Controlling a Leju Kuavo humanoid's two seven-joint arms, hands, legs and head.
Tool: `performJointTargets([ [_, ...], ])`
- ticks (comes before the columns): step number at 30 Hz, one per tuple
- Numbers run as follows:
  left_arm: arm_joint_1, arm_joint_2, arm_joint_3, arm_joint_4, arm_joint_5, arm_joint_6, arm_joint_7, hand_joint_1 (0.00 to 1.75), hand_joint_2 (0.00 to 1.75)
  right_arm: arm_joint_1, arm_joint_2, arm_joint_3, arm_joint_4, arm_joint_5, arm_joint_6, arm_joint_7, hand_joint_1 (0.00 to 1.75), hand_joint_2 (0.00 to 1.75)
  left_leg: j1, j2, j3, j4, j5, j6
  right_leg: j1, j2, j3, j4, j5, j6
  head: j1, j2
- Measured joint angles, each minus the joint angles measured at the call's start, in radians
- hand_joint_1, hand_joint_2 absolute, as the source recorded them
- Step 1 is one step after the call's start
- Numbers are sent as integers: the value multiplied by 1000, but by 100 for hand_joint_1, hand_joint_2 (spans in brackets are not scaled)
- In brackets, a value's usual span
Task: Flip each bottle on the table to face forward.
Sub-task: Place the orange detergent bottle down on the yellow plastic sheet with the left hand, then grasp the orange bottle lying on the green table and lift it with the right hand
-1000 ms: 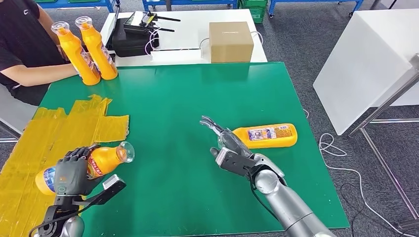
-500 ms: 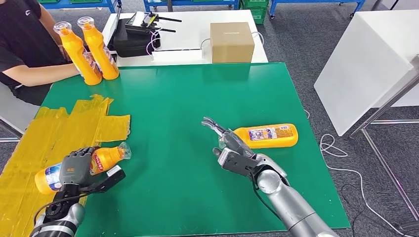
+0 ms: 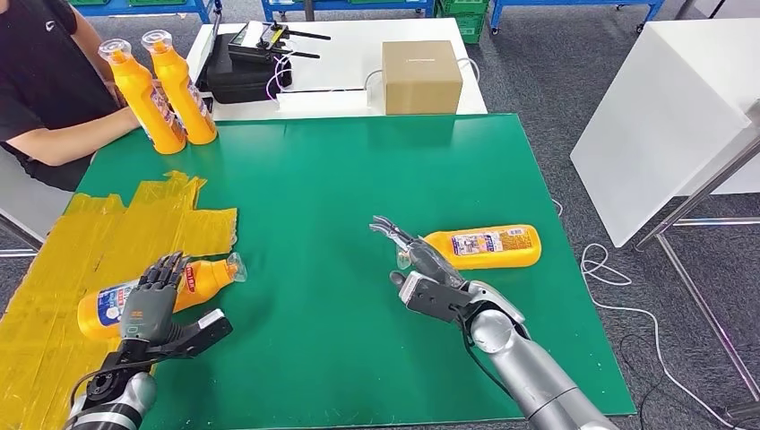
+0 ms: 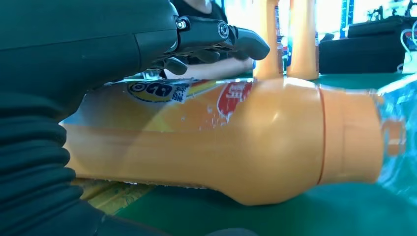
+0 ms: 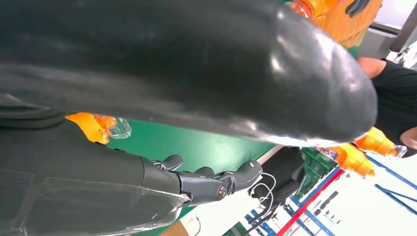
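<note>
While you watch the head view, look first at the near left corner of the green table (image 3: 341, 170): the left hand (image 3: 151, 300) sits with its fingers stretched out and apart, holding nothing, and the near-left bottle (image 3: 166, 285) lies on its side just beyond them, label up, its clear cap pointing toward the table's middle. Its base rests over the yellow tape patch (image 3: 99, 260) and its neck reaches onto the bare green. From the left wrist view the bottle (image 4: 236, 142) lies flat across the surface with the dark fingers (image 4: 216, 37) held straight above it (whether they brush the label you cannot tell).

On your right, the right hand (image 3: 417, 264) hovers with its fingers spread, gripping nothing, just beside the cap end of the right bottle (image 3: 484, 246), which lies on its side with its label up and its base away from the hand. The right wrist view is mostly the thick thumb, with the darker fingers (image 5: 211, 182) extended.

Two more bottles (image 3: 161, 90) stand upright at the far left corner, a person's arm (image 3: 67, 139) resting behind them.

Compared with a second ago, the left hand was wrapped round its bottle and carrying it off the surface; it has since set it down and opened. The right hand and right bottle have hardly shifted.
</note>
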Motion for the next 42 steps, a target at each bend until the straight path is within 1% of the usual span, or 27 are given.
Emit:
performJointTargets([
  [2, 1, -2, 0, -5, 57, -21, -30, 0, 0, 0, 0, 0, 2, 6, 0, -2, 0, 0, 0, 0, -1, 0, 0, 0, 0, 0, 0, 0, 0, 0, 0, 0],
  [6, 7, -12, 11, -24, 219, -42, -123, 0, 0, -1, 0, 0, 7, 13, 0, -4, 0, 0, 0, 0, -1, 0, 0, 0, 0, 0, 0, 0, 0, 0, 0, 0],
  [8, 15, -21, 23, -40, 300, -58, -168, 0, 0, -1, 0, 0, 9, 17, -5, -5, 0, 87, 0, 0, -1, 0, 0, 0, 0, 0, 0, 0, 0, 0, 0, 0],
  [10, 33, -41, 51, -80, 470, -105, -245, 0, 0, -2, 0, 0, 13, 38, -25, -4, 0, 175, 0, 0, -1, 0, 0, 0, 0, 0, -1, 0, 0, 0, 0, 0],
  [12, 58, -75, 95, -148, 688, -189, -315, 0, 0, -7, 0, -2, 21, 81, -65, 5, 0, 175, 0, 0, -1, 0, 0, 0, 0, 0, -1, 0, 0, 0, 0, 0],
  [14, 83, -116, 144, -237, 870, -290, -345, 0, 0, -20, -1, -7, 31, 143, -119, 29, 0, 175, 0, 0, -2, 0, 0, 0, 0, 0, -2, 0, 0, 0, 0, 0],
  [16, 112, -157, 186, -333, 987, -374, -355, 0, 0, -40, -5, -17, 44, 215, -173, 67, 0, 175, 0, 0, -2, 0, 0, 0, 0, 0, -2, 0, 0, 0, 0, 0],
  [18, 144, -191, 209, -423, 1047, -424, -357, 0, 0, -65, -16, -29, 59, 272, -204, 104, 0, 175, 0, 0, -2, 0, 0, 0, -1, 0, -2, 0, 0, 0, 0, 0],
  [22, 196, -241, 218, -566, 1091, -463, -350, 0, 0, -123, -40, -64, 105, 323, -210, 140, 0, 175, -2, 0, -3, 0, -1, 1, -3, 0, -2, -1, 0, 0, 0, 0],
  [25, 212, -258, 223, -620, 1095, -468, -346, 0, 0, -148, -47, -77, 128, 333, -210, 142, 0, 175, -2, 0, -2, 0, -1, 1, -3, 0, -2, -1, 0, 1, 0, 0],
  [30, 222, -272, 226, -659, 1099, -469, -345, 0, 0, -159, -48, -86, 149, 338, -209, 142, 0, 175, -1, 0, -2, 0, -1, 1, -2, 0, -2, -1, 0, 1, 0, 0],
  [37, 227, -281, 228, -674, 1100, -470, -345, 0, 0, -164, -49, -91, 165, 342, -211, 143, 0, 175, -1, 0, -2, 0, -1, 1, -1, 0, -2, 0, 0, 1, 0, 0],
  [40, 229, -287, 229, -680, 1111, -479, -349, 0, 0, -175, -49, -92, 178, 371, -220, 171, 0, 175, -1, 0, -2, 0, -1, 1, -2, 0, -2, 0, 0, 1, 0, 0],
  [42, 232, -294, 225, -692, 1115, -485, -352, 0, 0, -201, -50, -95, 208, 398, -223, 198, 0, 175, -1, 0, -2, 0, -1, 1, -2, 0, -2, -1, 0, 1, 0, 0],
])
